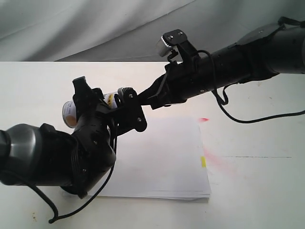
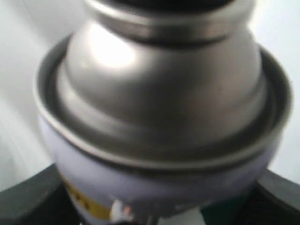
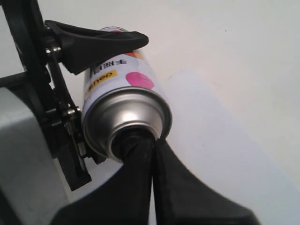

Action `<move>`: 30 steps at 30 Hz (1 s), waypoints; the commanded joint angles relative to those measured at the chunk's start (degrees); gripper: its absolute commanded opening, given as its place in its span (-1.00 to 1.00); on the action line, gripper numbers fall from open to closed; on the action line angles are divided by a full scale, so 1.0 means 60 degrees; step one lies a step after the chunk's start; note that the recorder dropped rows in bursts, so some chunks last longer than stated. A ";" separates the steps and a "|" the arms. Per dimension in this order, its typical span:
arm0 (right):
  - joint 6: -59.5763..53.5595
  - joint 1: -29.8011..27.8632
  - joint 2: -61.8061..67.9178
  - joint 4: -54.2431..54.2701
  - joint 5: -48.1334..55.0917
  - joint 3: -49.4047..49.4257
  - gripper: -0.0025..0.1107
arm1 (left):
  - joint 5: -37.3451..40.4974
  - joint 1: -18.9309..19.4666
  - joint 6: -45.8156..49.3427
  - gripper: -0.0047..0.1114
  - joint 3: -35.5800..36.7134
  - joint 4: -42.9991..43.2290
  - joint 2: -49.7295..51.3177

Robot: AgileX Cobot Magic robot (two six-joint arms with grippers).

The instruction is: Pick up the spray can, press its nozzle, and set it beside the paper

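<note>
Observed left end effector (image 1: 90,100) clamped on spray can (image 3: 122,89), sideways above table (image 1: 257,191); right end effector (image 1: 126,93) jaws together against nozzle (image 3: 124,143).

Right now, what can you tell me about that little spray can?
The spray can is a small cylinder with a white label bearing pink and orange dots and a yellow band, a silver metal dome and a black nozzle. It hangs tipped sideways near the paper, clamped by the left pincer, while the shut right pincer touches its nozzle.
</note>
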 commanded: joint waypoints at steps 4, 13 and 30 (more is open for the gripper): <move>-0.0387 0.0190 0.0195 0.0564 0.0062 -0.0052 -0.96 | 0.0204 -0.0078 -0.0136 -0.92 -0.0110 0.0622 -0.0151; -0.0433 0.0190 0.0193 0.0707 0.0062 -0.0052 -0.96 | 0.0204 -0.0078 -0.0160 -0.92 -0.0110 0.0641 -0.0151; -0.0625 0.0034 -0.0012 0.0784 0.0267 -0.0052 -0.96 | 0.0204 -0.0078 -0.0173 -0.92 -0.0110 0.0641 -0.0151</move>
